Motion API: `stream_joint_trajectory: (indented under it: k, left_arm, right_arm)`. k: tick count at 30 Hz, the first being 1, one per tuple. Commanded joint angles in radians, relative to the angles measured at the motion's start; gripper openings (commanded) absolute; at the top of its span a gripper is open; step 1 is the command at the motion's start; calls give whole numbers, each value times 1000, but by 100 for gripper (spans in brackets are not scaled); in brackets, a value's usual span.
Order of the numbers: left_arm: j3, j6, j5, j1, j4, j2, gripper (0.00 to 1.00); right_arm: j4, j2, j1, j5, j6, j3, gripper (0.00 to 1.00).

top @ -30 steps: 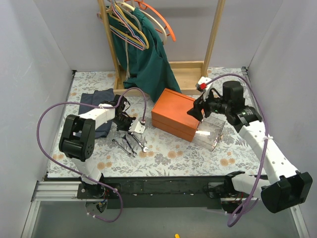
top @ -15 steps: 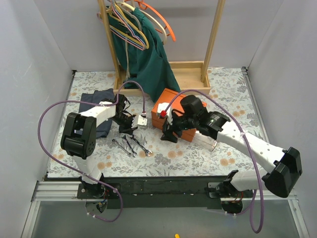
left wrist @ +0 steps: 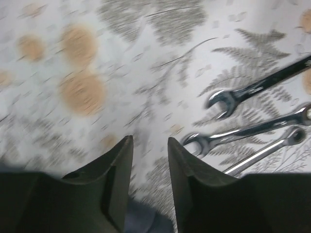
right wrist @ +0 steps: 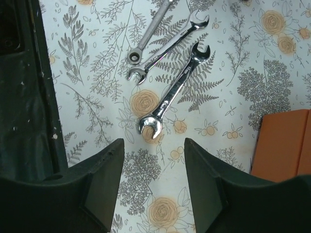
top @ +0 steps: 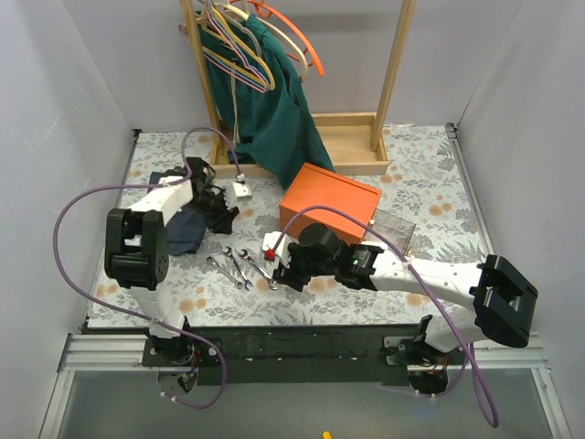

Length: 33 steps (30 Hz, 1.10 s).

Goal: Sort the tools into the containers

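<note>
Three thin silver wrenches [top: 242,267] lie side by side on the flowered cloth, left of the orange box [top: 329,203]. A clear drawer [top: 395,230] sticks out of the box's right side. My right gripper [top: 285,274] hovers open just right of the wrenches. In the right wrist view, the nearest wrench [right wrist: 174,92] has its open end just ahead of that gripper [right wrist: 153,143], and nothing sits between the fingers. My left gripper [top: 218,208] is behind the wrenches at the edge of a dark blue cloth. Its jaws [left wrist: 149,145] stand apart and empty, with the wrenches [left wrist: 243,133] off to their right.
A wooden clothes rack [top: 302,146] with coloured hangers [top: 247,46] and a green garment [top: 265,110] stands at the back. The folded dark blue cloth [top: 183,230] lies at the left. A black rail [top: 302,343] runs along the near edge. The orange box's corner [right wrist: 284,145] shows right of my right fingers.
The right arm swung left from the clear drawer to just beside the wrenches. The left gripper drew back from the wrenches toward the dark cloth, and its jaws parted.
</note>
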Motion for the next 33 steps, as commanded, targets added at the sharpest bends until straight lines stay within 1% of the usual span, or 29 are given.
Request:
stream_joint_trajectory:
  k: [1, 2, 4, 5, 6, 8, 9, 10, 12, 15, 18, 20, 23, 26, 30, 33]
  left_arm:
    - [76, -105, 31, 124, -69, -58, 37]
    - [72, -88, 33, 174, -84, -77, 39]
    - [38, -24, 43, 198, -155, -103, 40]
    - [17, 79, 44, 214, -173, -139, 40]
    - [-49, 120, 37, 218, -180, -161, 38]
    - [-112, 195, 21, 219, -158, -206, 36]
    - [-138, 273, 16, 219, -152, -233, 33]
    - [-175, 303, 11, 221, -141, -243, 31]
    - [-190, 341, 7, 219, -125, -235, 30]
    - [-149, 369, 16, 221, -178, -194, 31]
    - [-127, 416, 4, 219, -238, -158, 33]
    - [-166, 482, -24, 219, -243, -170, 36]
    - [-250, 583, -68, 218, -192, -213, 41]
    - [-298, 648, -70, 216, -138, -229, 45]
    - [-281, 657, -64, 199, -114, -189, 45]
    - [-266, 651, -53, 184, -95, -161, 45]
  right_arm:
    - [130, 54, 19, 76, 78, -5, 60]
    - [128, 66, 18, 102, 89, -4, 59]
    - [121, 103, 18, 108, 118, 21, 59]
    - [113, 112, 18, 88, 125, 32, 59]
    - [113, 120, 18, 73, 128, 54, 58]
    - [113, 138, 18, 33, 132, 76, 58]
    - [113, 143, 18, 27, 134, 85, 58]
    - [113, 153, 18, 19, 134, 102, 59]
    - [114, 161, 18, -1, 128, 108, 59]
    - [116, 175, 18, -22, 126, 113, 61]
    - [119, 184, 16, -24, 137, 118, 62]
    - [127, 183, 16, -16, 137, 114, 63]
    - [133, 180, 16, -2, 128, 119, 64]
    - [114, 174, 16, 1, 112, 136, 66]
    - [73, 155, 16, -4, 89, 160, 66]
    - [70, 129, 16, 11, 72, 148, 67]
